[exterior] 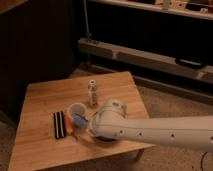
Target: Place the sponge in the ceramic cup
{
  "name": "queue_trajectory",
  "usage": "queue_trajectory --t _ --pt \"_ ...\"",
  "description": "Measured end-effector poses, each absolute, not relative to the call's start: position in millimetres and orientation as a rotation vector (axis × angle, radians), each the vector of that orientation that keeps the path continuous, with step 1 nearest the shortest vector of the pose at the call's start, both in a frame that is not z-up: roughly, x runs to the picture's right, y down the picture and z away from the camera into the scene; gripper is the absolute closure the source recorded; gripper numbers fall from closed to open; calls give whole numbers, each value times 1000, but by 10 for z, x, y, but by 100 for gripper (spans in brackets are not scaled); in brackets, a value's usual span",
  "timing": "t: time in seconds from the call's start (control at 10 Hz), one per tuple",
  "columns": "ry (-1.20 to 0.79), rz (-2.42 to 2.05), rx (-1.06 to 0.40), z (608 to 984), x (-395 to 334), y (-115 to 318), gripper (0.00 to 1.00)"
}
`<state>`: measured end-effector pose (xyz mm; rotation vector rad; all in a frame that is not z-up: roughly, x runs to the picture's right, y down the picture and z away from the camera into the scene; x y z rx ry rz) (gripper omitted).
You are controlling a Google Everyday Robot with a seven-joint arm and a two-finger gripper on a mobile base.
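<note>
The small white ceramic cup [75, 108] stands upright on the wooden table [40, 97], left of the middle. The light-blue sponge [79, 120] hangs just at the cup's near right rim, held at the tip of my white arm. My gripper [83, 122] is shut on the sponge, and the arm's bulky wrist covers most of the fingers. The arm reaches in from the right edge of the camera view.
A slim clear shaker bottle [92, 93] stands right behind the cup. A black-and-white striped flat rectangle [60, 124] with a separate orange thing beside it lies left of the gripper. A black bowl [101, 139] is mostly hidden under my wrist. Dark shelving runs behind the table.
</note>
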<state>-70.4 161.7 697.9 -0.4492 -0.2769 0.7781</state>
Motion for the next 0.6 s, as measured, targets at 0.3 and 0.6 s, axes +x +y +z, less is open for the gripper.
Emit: queue_trajectory --t 0.3,0.6 --pt "-310 795 -418 6942 -684 1475 98" --pt "-306 800 -405 6909 -618 1451 98"
